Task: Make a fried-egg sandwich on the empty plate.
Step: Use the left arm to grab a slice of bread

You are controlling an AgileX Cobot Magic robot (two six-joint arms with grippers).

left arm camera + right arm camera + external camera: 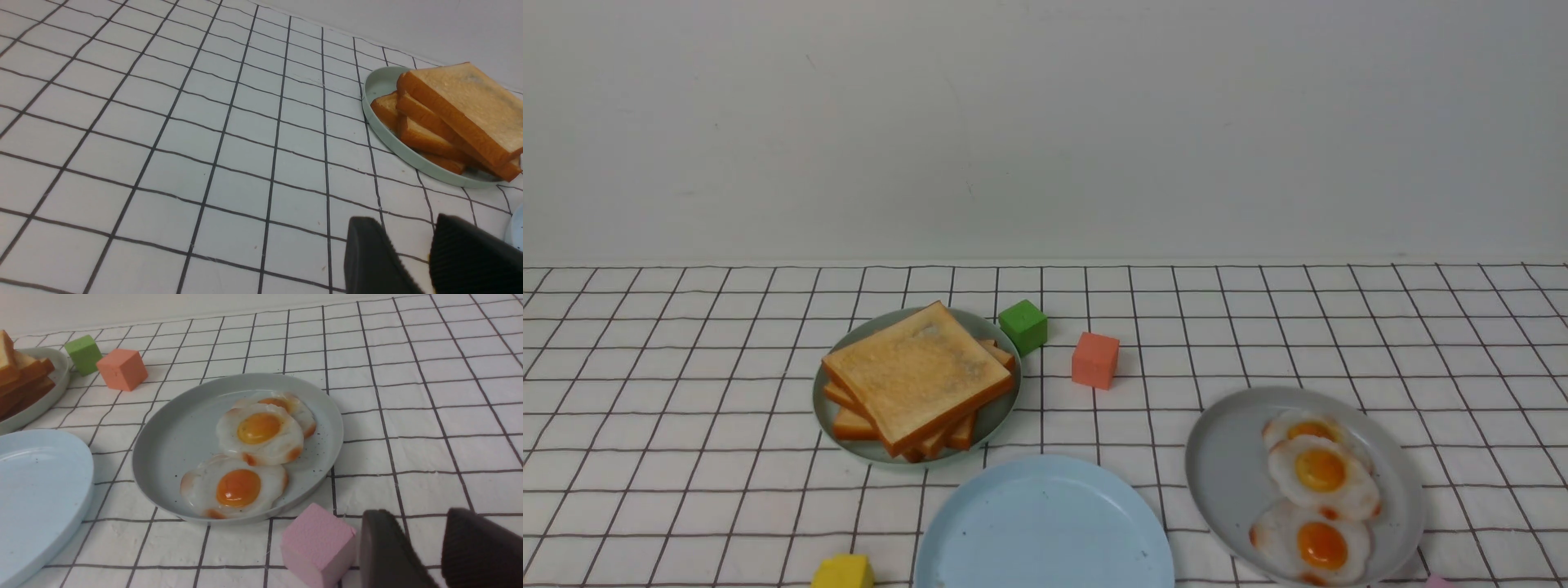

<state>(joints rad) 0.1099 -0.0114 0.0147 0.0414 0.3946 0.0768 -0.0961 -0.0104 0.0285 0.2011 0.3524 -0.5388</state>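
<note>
Light-blue plate [1045, 523] at front centre — toast stack [919, 371] behind-left, three fried eggs [1321, 471] on grey plate [1225, 474] right

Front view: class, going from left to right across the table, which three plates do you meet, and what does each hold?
pale-green plate with the toast stack → light-blue plate, empty → grey plate with fried eggs

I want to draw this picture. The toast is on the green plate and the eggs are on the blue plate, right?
No. The eggs lie on the grey plate; the blue plate is bare, as the front view shows. The toast is on the green plate.
</note>
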